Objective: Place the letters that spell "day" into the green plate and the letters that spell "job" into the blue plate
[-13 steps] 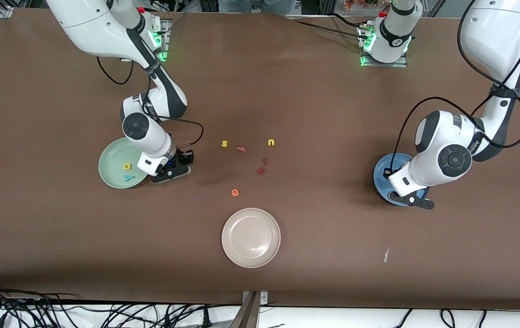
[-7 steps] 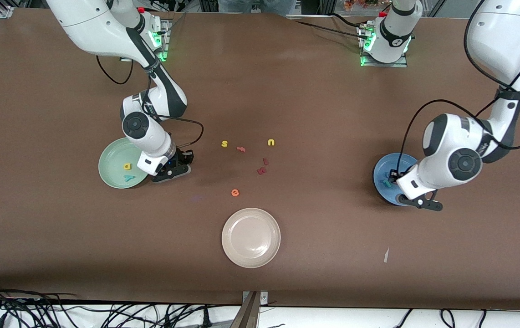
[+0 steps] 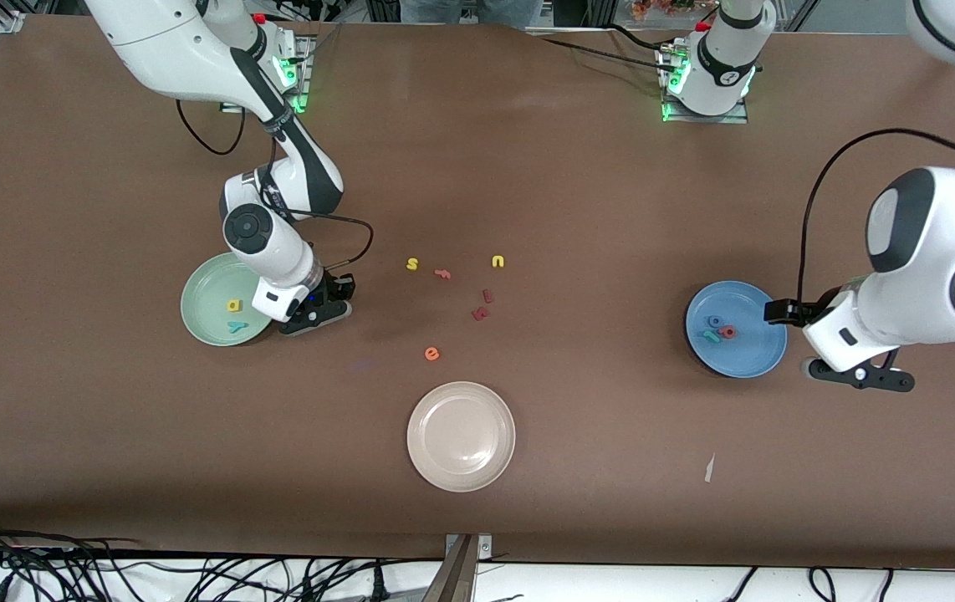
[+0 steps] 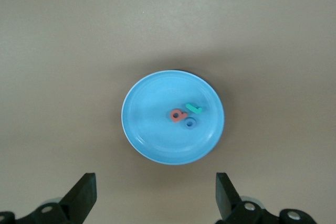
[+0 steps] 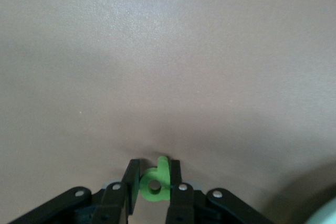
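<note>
The green plate [image 3: 225, 299] is sitting toward the right arm's end of the table, with the yellow "a" [image 3: 233, 306] and the teal "y" [image 3: 237, 326] lying in it, the "y" nearer the front camera. Just beside that plate, on its side toward the middle of the table, the right gripper [image 3: 316, 314] is pressing down at the tabletop, and its fingers [image 5: 176, 174] are pinching the green "d" [image 5: 156, 183] between them — the letter is showing its flat face in the right wrist view.

Toward the middle of the table, loose letters are lying scattered: a yellow "s" [image 3: 412, 264], a small salmon letter [image 3: 442, 273] beside it, a yellow "u" [image 3: 497, 262], two dark red letters [image 3: 482, 306] close together, and an orange "e" [image 3: 432, 354] nearer the camera. A cream plate [image 3: 461, 436] is sitting nearer the camera than all of them.

Toward the left arm's end, the blue plate [image 3: 737, 340] is holding the teal "j" [image 3: 709, 336], the blue "o" [image 3: 716, 321] and the red "b" [image 3: 727, 332], all bunched near its centre. The left gripper [image 4: 155, 198] is hanging in the air beside the plate — its fingers [image 4: 84, 195] are spread wide with nothing between them. A small white scrap [image 3: 709, 468] is lying on the table nearer the camera than the blue plate.
</note>
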